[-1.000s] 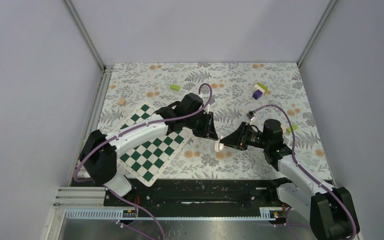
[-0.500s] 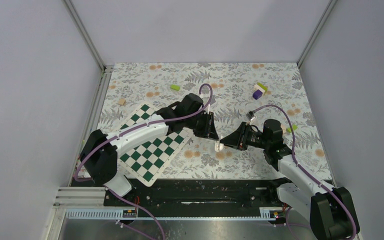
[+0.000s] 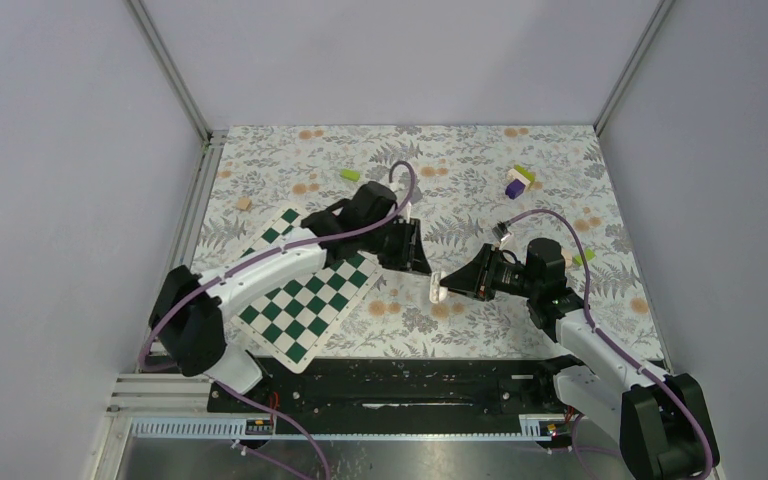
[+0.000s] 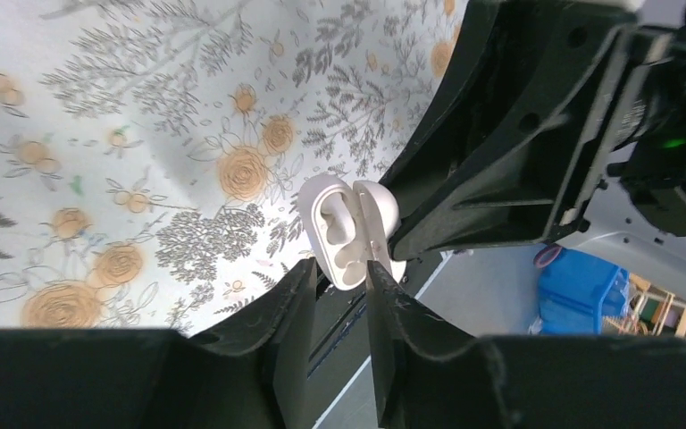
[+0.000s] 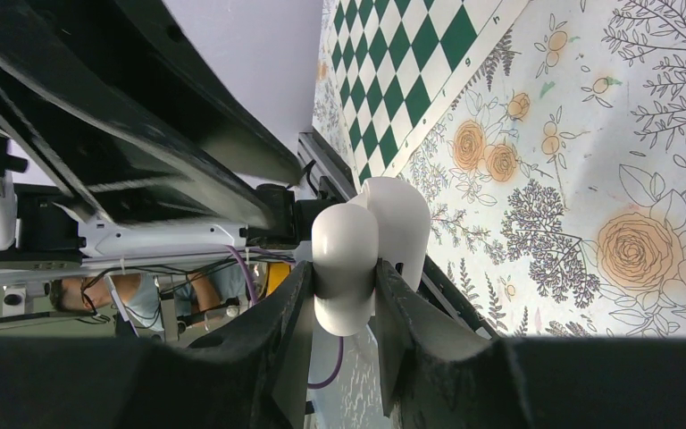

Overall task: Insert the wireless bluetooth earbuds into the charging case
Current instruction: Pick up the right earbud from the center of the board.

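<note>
The white charging case [image 3: 438,288] hangs above the floral table, between the two arms. My right gripper [image 5: 344,266] is shut on the case's body [image 5: 346,259], and the lid [image 5: 402,228] stands open beside it. In the left wrist view the open case [image 4: 348,228] faces the camera; at least one of its wells is an empty hollow. My left gripper [image 4: 339,265] has its fingertips just short of the case's lower end. Its jaws stand a narrow gap apart with nothing between them. From above, the left gripper [image 3: 422,265] sits up and left of the case.
A green-and-white chessboard [image 3: 305,290] lies under the left arm. A green block [image 3: 350,174], a small tan block [image 3: 244,203] and a purple, green and white block cluster [image 3: 518,182] lie toward the back. Grey walls close in the table's sides.
The left gripper has drawn back a little up and to the left, away from the case. The right gripper still holds the case in the same place.
</note>
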You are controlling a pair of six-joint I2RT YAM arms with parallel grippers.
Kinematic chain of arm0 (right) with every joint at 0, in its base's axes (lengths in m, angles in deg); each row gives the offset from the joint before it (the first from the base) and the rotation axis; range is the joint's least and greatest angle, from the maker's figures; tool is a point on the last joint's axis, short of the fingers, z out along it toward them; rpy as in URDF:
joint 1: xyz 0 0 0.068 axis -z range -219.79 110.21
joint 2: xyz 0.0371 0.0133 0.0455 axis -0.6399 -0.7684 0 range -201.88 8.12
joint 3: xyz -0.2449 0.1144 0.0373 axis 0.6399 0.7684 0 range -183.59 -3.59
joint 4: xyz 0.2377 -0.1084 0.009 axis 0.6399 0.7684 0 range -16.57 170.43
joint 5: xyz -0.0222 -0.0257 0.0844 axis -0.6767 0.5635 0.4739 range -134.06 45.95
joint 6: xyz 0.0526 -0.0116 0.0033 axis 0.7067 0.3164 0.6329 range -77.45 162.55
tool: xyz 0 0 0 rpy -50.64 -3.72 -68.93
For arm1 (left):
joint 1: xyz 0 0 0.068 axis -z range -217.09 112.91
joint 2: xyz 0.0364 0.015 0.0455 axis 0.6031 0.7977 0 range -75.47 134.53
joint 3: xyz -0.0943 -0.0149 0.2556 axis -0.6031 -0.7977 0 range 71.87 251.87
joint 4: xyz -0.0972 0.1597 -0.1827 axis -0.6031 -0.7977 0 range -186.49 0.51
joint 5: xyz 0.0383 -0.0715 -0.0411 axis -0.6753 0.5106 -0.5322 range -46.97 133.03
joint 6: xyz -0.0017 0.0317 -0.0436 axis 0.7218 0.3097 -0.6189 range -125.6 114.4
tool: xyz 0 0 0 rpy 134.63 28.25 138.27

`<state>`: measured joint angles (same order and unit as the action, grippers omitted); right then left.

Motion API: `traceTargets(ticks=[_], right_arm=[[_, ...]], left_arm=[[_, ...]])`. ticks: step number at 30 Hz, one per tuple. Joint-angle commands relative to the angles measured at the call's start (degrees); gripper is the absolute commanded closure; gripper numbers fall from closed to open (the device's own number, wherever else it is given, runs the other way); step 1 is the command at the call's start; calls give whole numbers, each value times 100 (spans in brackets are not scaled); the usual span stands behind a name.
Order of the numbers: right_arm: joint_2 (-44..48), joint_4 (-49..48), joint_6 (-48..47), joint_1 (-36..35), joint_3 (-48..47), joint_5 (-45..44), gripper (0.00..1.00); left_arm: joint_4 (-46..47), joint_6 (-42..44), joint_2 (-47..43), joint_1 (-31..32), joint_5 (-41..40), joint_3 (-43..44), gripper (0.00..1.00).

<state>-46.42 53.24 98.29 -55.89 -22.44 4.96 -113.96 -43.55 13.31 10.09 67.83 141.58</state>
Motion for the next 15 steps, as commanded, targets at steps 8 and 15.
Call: traceTargets(ticks=[8,15], right_arm=[[-43,-363,-37,-56,-9,25,100],[127,-274,-74,-51,87,1,100]], left_arm=[[-899,698,-308,-1402,-1326,595,26],[-1477,756,515,-2184,-2697,781,20]])
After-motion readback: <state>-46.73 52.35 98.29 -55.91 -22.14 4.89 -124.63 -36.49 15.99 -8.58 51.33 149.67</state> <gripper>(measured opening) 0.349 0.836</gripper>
